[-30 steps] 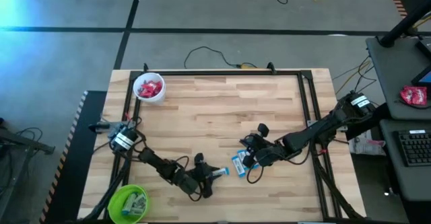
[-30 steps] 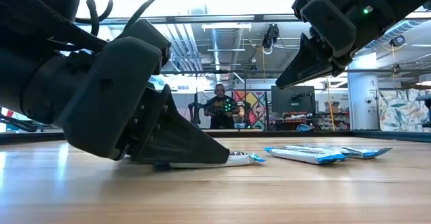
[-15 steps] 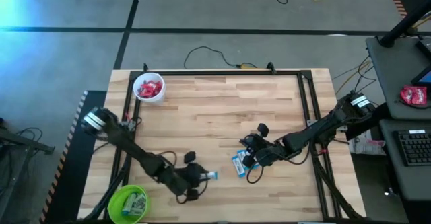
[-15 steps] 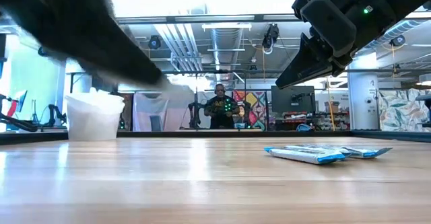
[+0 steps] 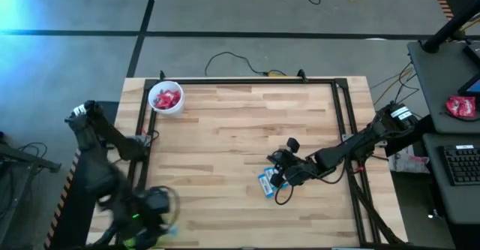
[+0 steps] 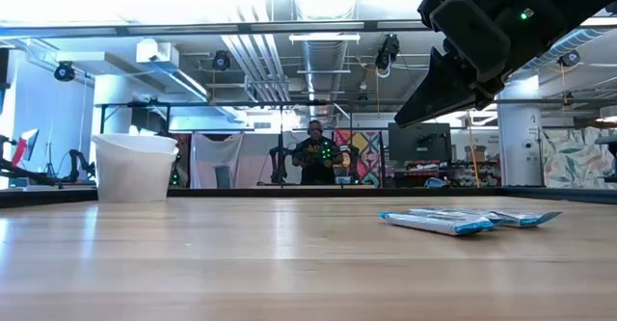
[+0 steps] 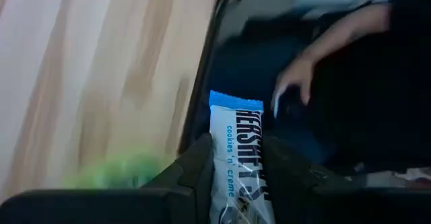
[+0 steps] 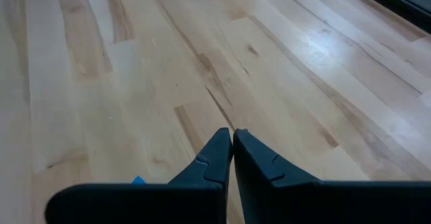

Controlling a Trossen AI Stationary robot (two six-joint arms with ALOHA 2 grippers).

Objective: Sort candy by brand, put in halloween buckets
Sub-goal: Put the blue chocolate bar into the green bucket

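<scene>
My left gripper (image 7: 236,141) is shut on a light blue and white candy (image 7: 236,126). In the high view it is a blur at the table's near left corner (image 5: 156,205), above the lime green bucket (image 7: 118,170), which it mostly hides. The white bucket (image 5: 166,98) stands at the far left with red candies inside. More light blue candies (image 5: 266,182) lie flat on the table near the middle. My right gripper (image 5: 276,160) hangs shut just above and beyond them (image 6: 434,223), touching nothing. My left gripper pinches the candy's two long edges (image 7: 217,150) between its two fingers. The fingers lie along the candy, and its blue free end (image 7: 236,103) sticks out past the fingertips. The candy is lifted clear of the table, and the gripper slants downward.
A black metal frame (image 5: 341,115) runs along the far, left and right sides of the wooden table (image 5: 240,122). Cables lie at the right arm's gripper. A person (image 6: 313,157) sits in the room far behind the table.
My left gripper has risen from the near middle of the table with one light blue candy and swung toward the near left corner, over the green bucket, turning as it went. The candy is now lifted clear of the table.
</scene>
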